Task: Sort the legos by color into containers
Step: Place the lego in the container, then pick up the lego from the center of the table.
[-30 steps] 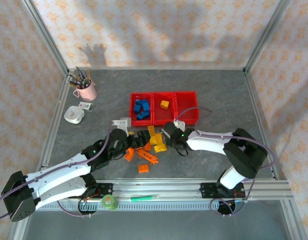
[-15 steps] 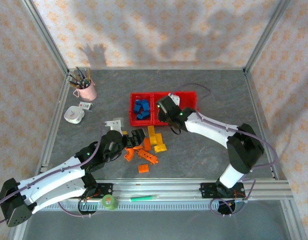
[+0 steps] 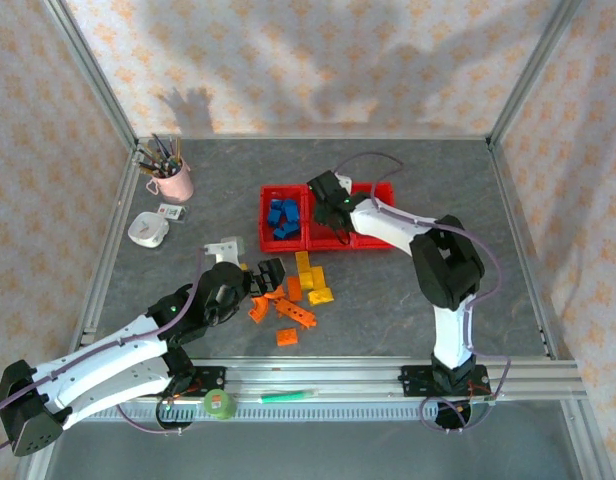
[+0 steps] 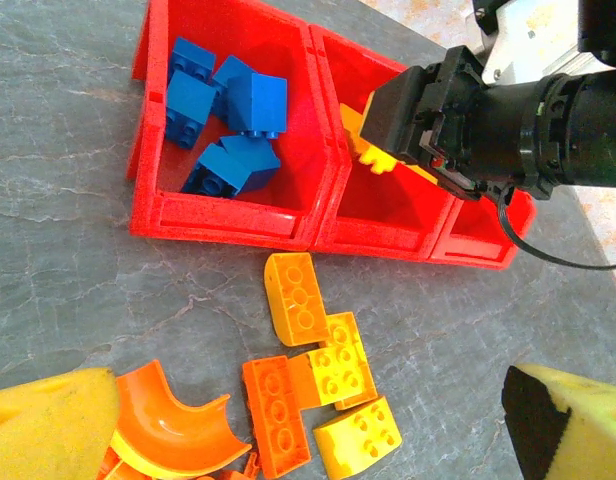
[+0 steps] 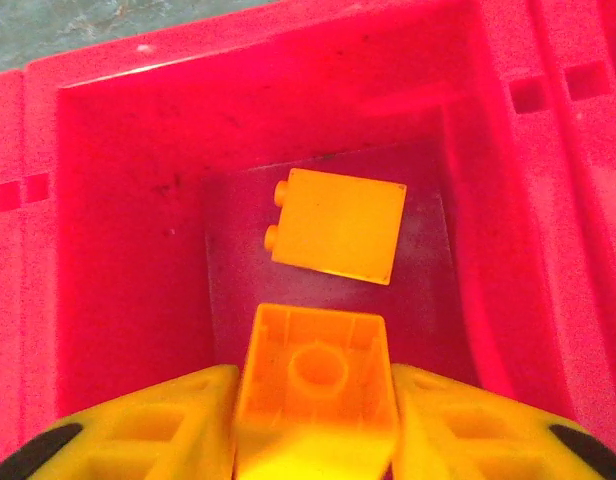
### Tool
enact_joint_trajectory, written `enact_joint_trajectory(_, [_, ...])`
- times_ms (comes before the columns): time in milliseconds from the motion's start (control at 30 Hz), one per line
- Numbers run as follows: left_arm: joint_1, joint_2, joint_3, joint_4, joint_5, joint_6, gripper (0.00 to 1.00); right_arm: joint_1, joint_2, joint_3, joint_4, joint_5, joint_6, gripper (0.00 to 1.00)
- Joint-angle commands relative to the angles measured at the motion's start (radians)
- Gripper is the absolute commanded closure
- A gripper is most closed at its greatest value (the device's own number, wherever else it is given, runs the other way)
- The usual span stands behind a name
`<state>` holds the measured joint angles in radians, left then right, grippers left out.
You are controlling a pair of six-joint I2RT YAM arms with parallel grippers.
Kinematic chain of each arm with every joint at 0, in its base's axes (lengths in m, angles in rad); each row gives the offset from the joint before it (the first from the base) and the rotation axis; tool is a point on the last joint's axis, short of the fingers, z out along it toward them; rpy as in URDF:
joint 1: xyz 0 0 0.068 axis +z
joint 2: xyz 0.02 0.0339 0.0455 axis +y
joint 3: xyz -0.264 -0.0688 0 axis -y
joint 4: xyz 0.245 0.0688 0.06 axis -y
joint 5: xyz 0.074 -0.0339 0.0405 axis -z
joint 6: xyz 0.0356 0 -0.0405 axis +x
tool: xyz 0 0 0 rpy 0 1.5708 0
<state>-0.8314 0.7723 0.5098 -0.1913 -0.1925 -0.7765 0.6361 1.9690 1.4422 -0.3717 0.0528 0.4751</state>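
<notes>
At the near rail lie a green tape roll (image 3: 220, 404) and a green pen (image 3: 285, 396). The left arm reaches low from the near-left corner toward the middle of the bench (image 3: 408, 290). Its left claw (image 3: 270, 272) gapes wide with nothing in it, just left of the loose legos (image 3: 298, 292), a cluster of orange and yellow pieces.

The right arm stands up from its near-right base, bends at the elbow and stretches left and far. The right claw (image 3: 334, 208) hangs over the middle of the three bins (image 4: 228, 215), fingers closed against a yellow brick (image 5: 314, 378). A second yellow piece (image 5: 338, 225) lies below on that bin's floor. Blue bricks (image 4: 233, 120) fill the left bin.

Far left stand a pink cup (image 3: 171, 180) and a card (image 3: 171, 212), its print too small to read.
</notes>
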Motion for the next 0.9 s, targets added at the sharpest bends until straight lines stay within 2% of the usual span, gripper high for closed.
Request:
enact_joint_trajectory(0, [-0.003,-0.011,0.029,-0.014,-0.029,0.015,0.01,0.0,0.0,0.052,-0.025,-0.006,-0.024,0.54])
enact_joint_trajectory(200, [-0.003,-0.005,0.032,0.006,-0.014,0.017,0.01,0.001,-0.062,0.03,-0.026,-0.022,-0.028,0.49])
enact_joint_trajectory(500, [-0.002,0.002,0.027,0.034,0.007,0.017,0.01,0.022,-0.236,-0.151,-0.011,-0.053,-0.008,0.43])
enact_joint_trajectory(867, [-0.001,-0.019,0.021,-0.022,-0.011,-0.015,0.01,0.148,-0.416,-0.311,-0.06,-0.002,0.024,0.37])
